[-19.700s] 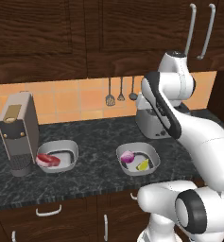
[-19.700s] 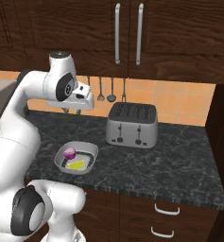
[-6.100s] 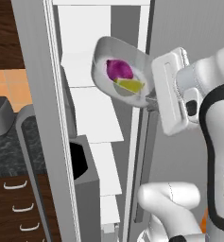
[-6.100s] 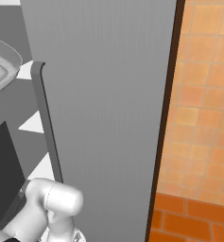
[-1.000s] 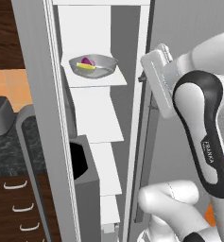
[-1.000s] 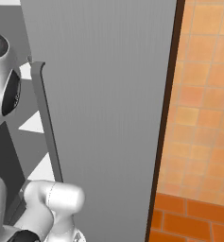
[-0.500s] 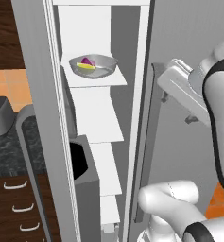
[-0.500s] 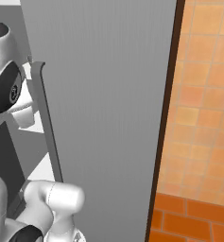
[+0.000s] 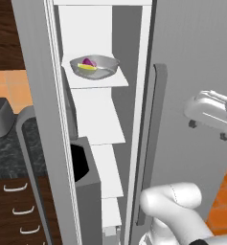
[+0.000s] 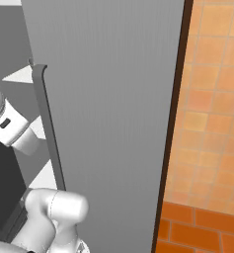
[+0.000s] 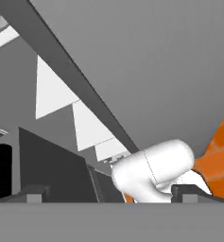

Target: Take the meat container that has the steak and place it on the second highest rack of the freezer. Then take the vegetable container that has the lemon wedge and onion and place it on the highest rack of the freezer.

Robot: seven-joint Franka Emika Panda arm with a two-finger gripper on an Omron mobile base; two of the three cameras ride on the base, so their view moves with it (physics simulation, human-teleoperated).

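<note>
Where the highest rack (image 9: 98, 79) crosses the open freezer (image 9: 38, 95), holds a grey container (image 9: 95, 66) with onion (image 9: 89, 62) and lemon wedge (image 9: 87, 68). Lower, bare white shelves. Off right by the door, gripper (image 11: 106, 191) jaws spread apart, gripping nothing.

A shallow grey metal container (image 9: 95, 66) holding purple onion (image 9: 89, 62) and yellow lemon wedge (image 9: 87, 67) sits on the freezer's white highest rack (image 9: 98, 80).

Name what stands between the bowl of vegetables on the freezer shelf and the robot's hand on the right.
In the left base view, the freezer's white inner wall and the door's long grey handle stand between the bowl and the hand.
</note>
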